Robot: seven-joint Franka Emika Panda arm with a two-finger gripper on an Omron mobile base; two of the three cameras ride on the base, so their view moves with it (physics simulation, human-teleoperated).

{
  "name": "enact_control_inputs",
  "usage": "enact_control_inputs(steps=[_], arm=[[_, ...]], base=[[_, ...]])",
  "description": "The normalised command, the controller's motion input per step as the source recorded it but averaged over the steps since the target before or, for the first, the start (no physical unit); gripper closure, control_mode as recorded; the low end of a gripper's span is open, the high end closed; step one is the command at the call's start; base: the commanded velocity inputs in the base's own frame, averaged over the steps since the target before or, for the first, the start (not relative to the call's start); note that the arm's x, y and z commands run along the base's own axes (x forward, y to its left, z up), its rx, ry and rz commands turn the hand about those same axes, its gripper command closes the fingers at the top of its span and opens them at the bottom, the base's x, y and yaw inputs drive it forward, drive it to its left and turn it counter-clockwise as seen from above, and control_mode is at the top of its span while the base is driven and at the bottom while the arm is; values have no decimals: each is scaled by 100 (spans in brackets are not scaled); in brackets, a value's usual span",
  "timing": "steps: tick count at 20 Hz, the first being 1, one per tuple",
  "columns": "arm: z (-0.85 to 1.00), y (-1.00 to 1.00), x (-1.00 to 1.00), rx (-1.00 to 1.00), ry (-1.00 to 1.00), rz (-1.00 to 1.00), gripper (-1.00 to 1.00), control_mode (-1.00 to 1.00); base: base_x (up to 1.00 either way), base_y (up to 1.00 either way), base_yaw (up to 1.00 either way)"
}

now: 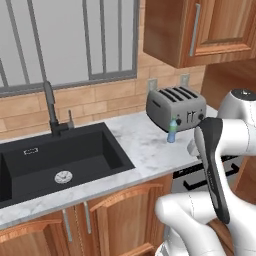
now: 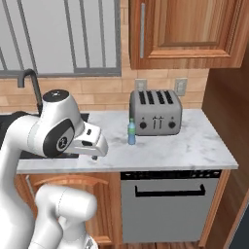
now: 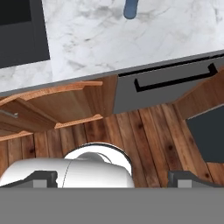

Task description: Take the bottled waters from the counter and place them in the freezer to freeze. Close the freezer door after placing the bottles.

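- The step in hand, as I judged it, was the reach for the first bottle: the green-capped water bottle [image 2: 131, 132] stood upright near the centre of the right base view, on the marble counter [image 2: 194, 146], just in front of the toaster's left corner.
- In the left base view the same bottle stood right of centre, close against the toaster [image 1: 176, 108].
- The gripper [image 3: 113, 178] pointed down at the wooden floor [image 3: 144, 135], well short of the counter; its fingertips [image 3: 43, 178] stood spread wide at the bottom corners of the hand view, holding nothing.
- To do it well, the hand would probably need to rise above the counter edge and come at the bottle from the front, jaws level with the label, closing gently so the light bottle did not tip.
- The toaster sat so close behind that a deep approach risked a finger knocking it.
- Around it: the black sink [image 1: 60, 160] and tap at left, the steel dishwasher [image 2: 170, 204] below the counter, an upper cabinet [image 2: 189, 29] overhead.
- I could not make out a second bottle with any certainty.
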Motion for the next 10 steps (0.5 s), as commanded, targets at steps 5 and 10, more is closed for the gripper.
enact_control_inputs(steps=[5,10], arm=[[0,0,0,0,0,0,-100,100],[0,0,0,0,0,0,-100,100]], base=[[35,0,0],[47,0,-1]])
